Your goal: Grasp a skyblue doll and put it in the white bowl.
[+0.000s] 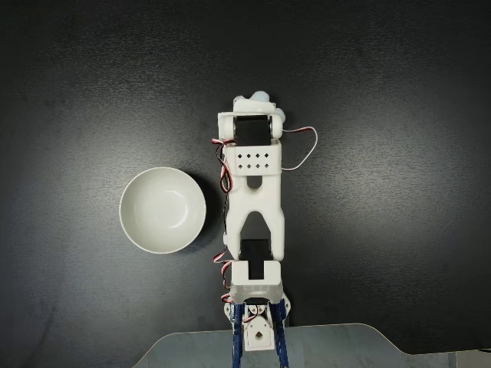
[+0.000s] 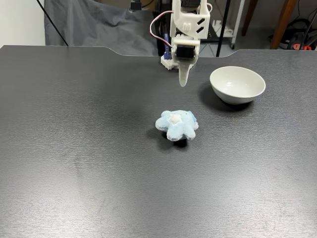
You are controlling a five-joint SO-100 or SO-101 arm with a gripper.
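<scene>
Skyblue doll point(image 2: 177, 125) (unlabelled) beside white bowl point(image 2: 237, 84)

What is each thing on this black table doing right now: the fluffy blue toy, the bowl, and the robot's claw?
skyblue doll: lying on the table, not held, apart from the bowl.
white bowl: upright, nothing inside.
gripper: hanging above the doll, not touching it; whether it is open or shut is hard to tell.
table: black, bearing the doll and the bowl.

One plush doll point(image 2: 177, 125), one bowl point(image 2: 237, 84), one robot arm point(image 1: 255, 207) with one gripper point(image 2: 184, 77), on one dark table point(image 2: 74, 148).
</scene>
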